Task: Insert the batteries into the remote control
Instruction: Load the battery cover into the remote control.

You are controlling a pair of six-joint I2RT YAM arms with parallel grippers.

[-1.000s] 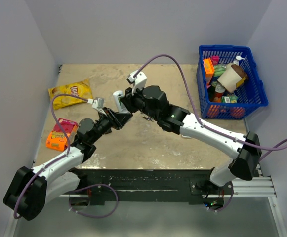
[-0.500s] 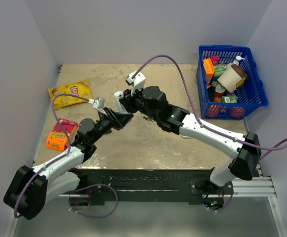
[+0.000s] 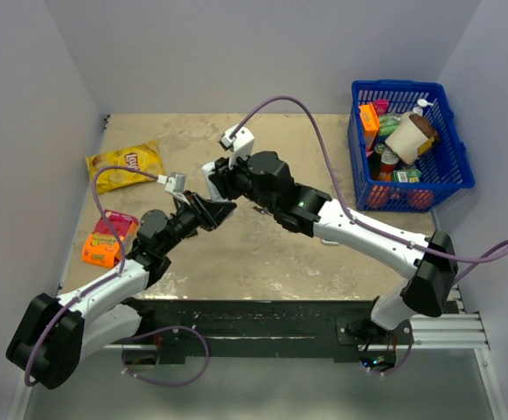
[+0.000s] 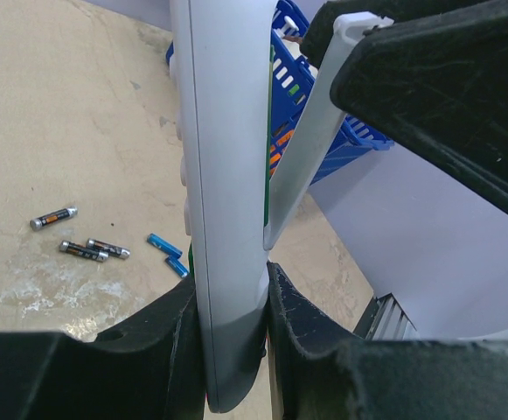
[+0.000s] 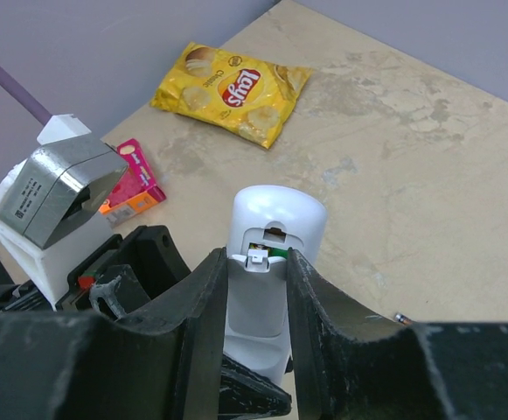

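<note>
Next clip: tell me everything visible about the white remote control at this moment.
The remote control is a slim, plain white bar of smooth plastic with a rounded end, held off the table. The left claw is clamped on its lower end. A thin white panel, apparently its back cover, leans away from it at the top. The right wrist view shows an open notch at its end with a green sliver inside. The right claw flanks it, grip unclear.

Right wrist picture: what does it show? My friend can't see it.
A white remote sits between two black jaws, its open end showing something green inside. Behind it on the tan table lie a yellow chips bag and a pink box.
</note>
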